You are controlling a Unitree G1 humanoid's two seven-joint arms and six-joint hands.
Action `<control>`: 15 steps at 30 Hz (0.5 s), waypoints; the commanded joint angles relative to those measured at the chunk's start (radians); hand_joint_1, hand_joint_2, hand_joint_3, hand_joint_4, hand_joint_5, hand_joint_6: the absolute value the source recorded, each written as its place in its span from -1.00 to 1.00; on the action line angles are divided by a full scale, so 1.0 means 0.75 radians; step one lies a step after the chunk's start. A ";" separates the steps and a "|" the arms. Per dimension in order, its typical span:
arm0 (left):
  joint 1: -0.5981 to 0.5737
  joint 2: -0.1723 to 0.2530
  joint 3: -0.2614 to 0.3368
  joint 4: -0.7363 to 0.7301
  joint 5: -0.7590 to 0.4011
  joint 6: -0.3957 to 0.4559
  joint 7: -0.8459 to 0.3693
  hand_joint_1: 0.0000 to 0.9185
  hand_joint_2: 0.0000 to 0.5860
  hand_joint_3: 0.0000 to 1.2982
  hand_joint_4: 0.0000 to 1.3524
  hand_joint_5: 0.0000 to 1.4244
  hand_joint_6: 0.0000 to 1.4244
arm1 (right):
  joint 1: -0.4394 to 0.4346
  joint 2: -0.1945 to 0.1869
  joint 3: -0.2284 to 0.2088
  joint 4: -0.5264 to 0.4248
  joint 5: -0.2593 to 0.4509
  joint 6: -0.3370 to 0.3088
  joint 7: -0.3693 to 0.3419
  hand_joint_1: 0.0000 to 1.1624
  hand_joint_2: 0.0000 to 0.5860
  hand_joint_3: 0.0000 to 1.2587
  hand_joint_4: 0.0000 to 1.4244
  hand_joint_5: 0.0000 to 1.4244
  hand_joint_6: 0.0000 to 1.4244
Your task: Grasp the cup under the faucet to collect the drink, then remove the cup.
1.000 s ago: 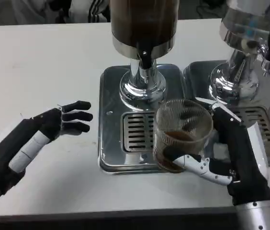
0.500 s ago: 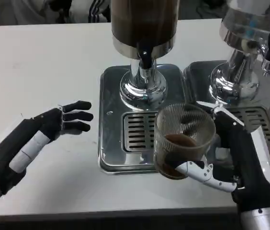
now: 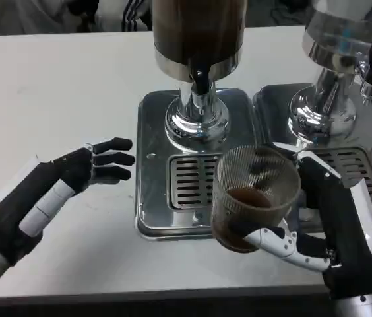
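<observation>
Right hand (image 3: 324, 224) gripping the cup (image 3: 253, 197), fingers wrapping its ribbed side, holding it at the front edge of the tray (image 3: 152, 198), off the grille (image 3: 189, 181) and forward of the faucet (image 3: 200, 80). Dark drink sitting in the bottom, so collecting looking done; removing looking underway, setting down remaining. Left hand (image 3: 74, 181) holding nothing, fingers stretching toward the tray's left edge. Beyond, standing on a white table (image 3: 54, 92), a second dispenser (image 3: 334, 72) by the right edge.

White table (image 3: 54, 86), dark surroundings beyond
</observation>
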State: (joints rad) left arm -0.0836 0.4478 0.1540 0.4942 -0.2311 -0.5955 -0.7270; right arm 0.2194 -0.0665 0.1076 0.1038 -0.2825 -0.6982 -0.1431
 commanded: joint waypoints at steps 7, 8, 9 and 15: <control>0.095 0.017 0.005 -0.136 0.026 -0.132 0.013 -1.00 -0.81 -0.59 -0.60 -0.55 -0.58 | 0.031 0.010 0.003 -0.091 0.047 0.002 0.036 0.57 -0.61 0.20 0.24 0.46 0.94; 0.111 0.026 0.008 -0.163 0.046 -0.164 0.023 -1.00 -0.81 -0.59 -0.61 -0.55 -0.58 | 0.033 0.011 0.003 -0.095 0.047 0.003 0.038 0.57 -0.61 0.20 0.24 0.46 0.94; 0.138 0.038 0.012 -0.205 0.063 -0.209 0.031 -1.00 -0.79 -0.59 -0.63 -0.57 -0.58 | 0.035 0.011 0.004 -0.101 0.050 0.005 0.041 0.57 -0.61 0.20 0.24 0.46 0.94; 0.254 0.121 0.079 -0.398 0.202 -0.472 0.097 -1.00 -0.82 -0.66 -0.92 -0.85 -0.74 | 0.046 0.015 0.007 -0.129 0.068 0.011 0.055 0.57 -0.61 0.20 0.25 0.47 0.94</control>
State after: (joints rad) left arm 0.0791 0.5032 0.1860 0.2444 -0.1296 -0.8725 -0.6808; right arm 0.2561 -0.0662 0.1127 0.0517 -0.2651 -0.6777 -0.1024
